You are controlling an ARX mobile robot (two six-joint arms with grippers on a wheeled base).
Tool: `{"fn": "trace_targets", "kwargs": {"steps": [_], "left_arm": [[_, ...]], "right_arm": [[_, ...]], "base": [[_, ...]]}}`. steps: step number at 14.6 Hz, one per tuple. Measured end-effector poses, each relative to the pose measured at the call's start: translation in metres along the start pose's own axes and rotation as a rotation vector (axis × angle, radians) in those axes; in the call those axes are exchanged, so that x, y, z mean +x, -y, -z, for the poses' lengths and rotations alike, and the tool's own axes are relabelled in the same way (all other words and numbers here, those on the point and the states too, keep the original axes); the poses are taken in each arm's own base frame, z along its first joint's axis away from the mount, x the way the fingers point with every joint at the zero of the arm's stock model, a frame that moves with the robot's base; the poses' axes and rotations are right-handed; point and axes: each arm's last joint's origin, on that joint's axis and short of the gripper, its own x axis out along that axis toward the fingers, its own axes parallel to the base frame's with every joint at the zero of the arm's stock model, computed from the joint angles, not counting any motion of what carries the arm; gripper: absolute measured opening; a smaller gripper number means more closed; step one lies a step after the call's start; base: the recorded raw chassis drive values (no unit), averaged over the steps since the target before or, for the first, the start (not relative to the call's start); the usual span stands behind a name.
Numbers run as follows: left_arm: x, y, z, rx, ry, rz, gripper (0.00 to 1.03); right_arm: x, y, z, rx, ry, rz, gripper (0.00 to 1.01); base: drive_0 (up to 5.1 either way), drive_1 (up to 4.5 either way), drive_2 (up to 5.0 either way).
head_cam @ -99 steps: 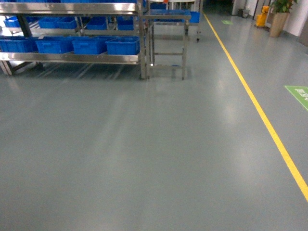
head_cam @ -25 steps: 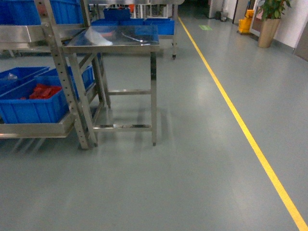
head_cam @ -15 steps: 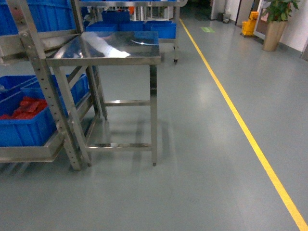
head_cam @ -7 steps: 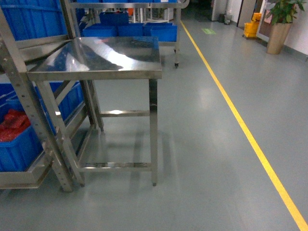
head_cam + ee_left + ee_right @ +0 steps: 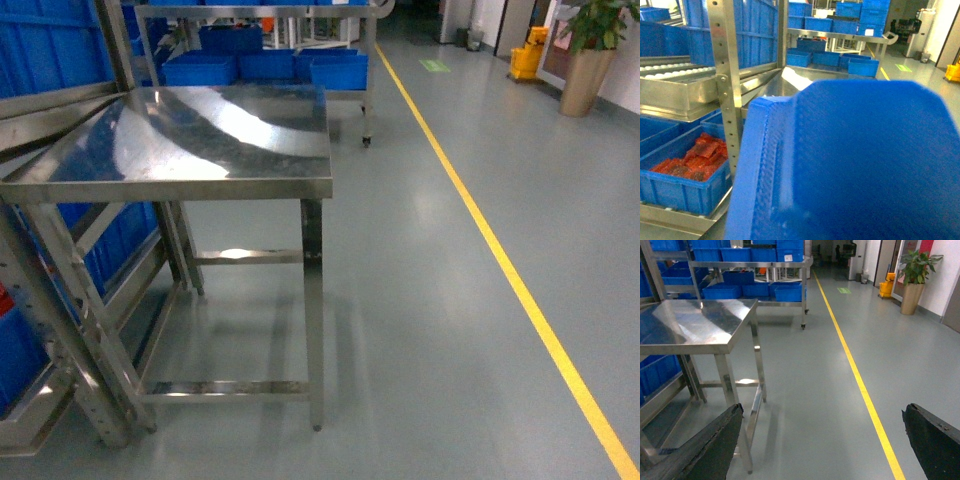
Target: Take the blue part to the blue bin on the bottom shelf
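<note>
You see a wide grey floor point(image 5: 430, 330) with a long yellow line point(image 5: 500, 260) running away from you; on the left stands a shiny steel table point(image 5: 200, 140) with thin legs, and its top is bare and bright; just beside the table, at the far left, is a tall steel rack point(image 5: 725, 100) with holes in its post; low in that rack sits a blue plastic bin point(image 5: 680, 185) holding red packets point(image 5: 695, 157), seen from the left wrist; more blue bins point(image 5: 265, 68) sit on a far shelf behind the table; a potted green plant point(image 5: 590, 45) stands far off on the right.

A big blue plastic part point(image 5: 850, 165) fills the left wrist view, very close to that camera; you cannot tell if the left pincer is pinching it, because the pincer is hidden.

The right gripper point(image 5: 822, 440) has its two dark fingers point(image 5: 705, 445) spread wide apart, with nothing between them.
</note>
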Motion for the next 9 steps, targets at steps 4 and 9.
{"fn": "trace_targets", "kwargs": {"steps": [4,9], "left_arm": [[0.0,-0.0001,-0.0001,-0.001,0.001,-0.001,0.44],[-0.0002,-0.0001,-0.0003,-0.002,0.002,0.002,0.44]], "right_arm": [[0.0,0.0,-0.0002,0.0,0.002,0.0,0.98],[0.0,0.0,-0.0006,0.0,0.006,0.0,0.98]], "base": [[0.1,4.26,-4.1],[-1.0,3.02,-2.0]]}}
